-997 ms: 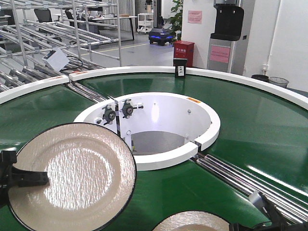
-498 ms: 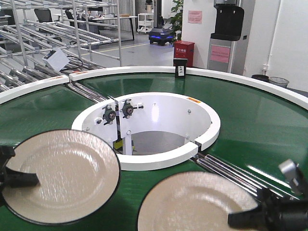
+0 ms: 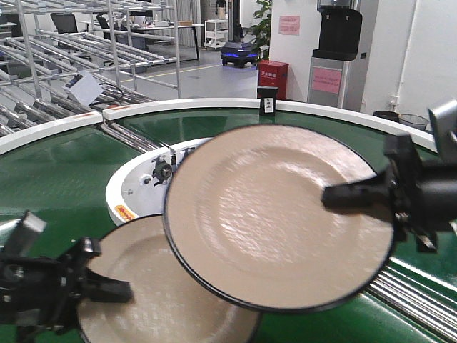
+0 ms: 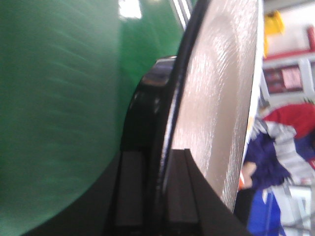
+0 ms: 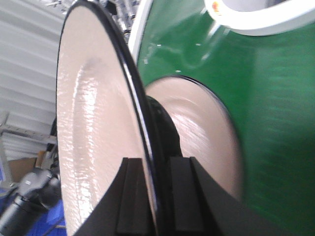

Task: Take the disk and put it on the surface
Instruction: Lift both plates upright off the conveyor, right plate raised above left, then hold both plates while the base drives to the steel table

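Note:
Two beige disks with black rims are held over the green conveyor belt [image 3: 64, 179]. My right gripper [image 3: 334, 196] is shut on the right edge of the larger-looking disk [image 3: 271, 214], which is lifted and tilted toward the camera. In the right wrist view the gripper [image 5: 156, 160] pinches that disk [image 5: 98, 128] edge-on. My left gripper [image 3: 118, 291] is shut on the lower disk [image 3: 171, 293], which is partly hidden behind the raised one. The left wrist view shows this gripper [image 4: 156, 153] clamping its disk's [image 4: 216, 98] rim. The dark glossy surface is out of view.
A white inner ring [image 3: 132, 186] with bearings sits at the belt's centre. Steel rollers [image 3: 410, 293] cross the belt at lower right. A small black box [image 3: 268, 100] stands on the white outer rim. Metal racks [image 3: 71, 57] fill the back left.
The right gripper has raised its disk high from the lower right edge and tilted it up. The left gripper has carried its disk down and to the right, under the other.

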{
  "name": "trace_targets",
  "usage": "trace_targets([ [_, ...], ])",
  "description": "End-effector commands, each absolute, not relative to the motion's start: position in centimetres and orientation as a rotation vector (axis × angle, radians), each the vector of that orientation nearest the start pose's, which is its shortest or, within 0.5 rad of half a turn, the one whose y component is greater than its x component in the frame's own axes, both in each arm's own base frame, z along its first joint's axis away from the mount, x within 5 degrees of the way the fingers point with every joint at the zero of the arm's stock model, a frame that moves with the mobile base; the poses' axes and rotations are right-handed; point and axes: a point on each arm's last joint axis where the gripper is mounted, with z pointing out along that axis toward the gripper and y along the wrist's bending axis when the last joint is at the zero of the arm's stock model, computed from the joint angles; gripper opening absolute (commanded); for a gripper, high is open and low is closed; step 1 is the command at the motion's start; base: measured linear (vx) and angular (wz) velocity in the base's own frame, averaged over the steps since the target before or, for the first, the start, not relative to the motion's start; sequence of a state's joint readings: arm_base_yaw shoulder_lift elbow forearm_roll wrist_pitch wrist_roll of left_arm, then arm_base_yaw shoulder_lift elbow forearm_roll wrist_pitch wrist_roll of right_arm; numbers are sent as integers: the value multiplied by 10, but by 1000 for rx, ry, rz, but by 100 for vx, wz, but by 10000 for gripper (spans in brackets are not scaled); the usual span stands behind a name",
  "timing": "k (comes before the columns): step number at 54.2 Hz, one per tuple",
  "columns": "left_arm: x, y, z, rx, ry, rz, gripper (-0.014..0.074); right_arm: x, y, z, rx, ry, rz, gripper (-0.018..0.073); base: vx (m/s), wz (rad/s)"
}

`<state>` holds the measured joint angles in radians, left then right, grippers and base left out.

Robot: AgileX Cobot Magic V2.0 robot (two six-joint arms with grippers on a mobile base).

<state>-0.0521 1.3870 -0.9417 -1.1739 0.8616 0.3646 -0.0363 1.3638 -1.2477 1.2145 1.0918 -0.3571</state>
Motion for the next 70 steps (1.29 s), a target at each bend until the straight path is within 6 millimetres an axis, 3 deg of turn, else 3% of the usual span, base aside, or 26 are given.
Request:
trace_targets([
  [1,268,-94,322,-326,2239,-1361,-1,276,78,430,56,2001,1462,-8,0,0],
  [14,265,-103,322,-288,2253,-1376,-1,286,80,431,53,1988,1441,-8,0,0],
  [70,265,-103,323,-288,2252,-1376,-1,285,80,431,50,1988,1447,-8,0,0],
])
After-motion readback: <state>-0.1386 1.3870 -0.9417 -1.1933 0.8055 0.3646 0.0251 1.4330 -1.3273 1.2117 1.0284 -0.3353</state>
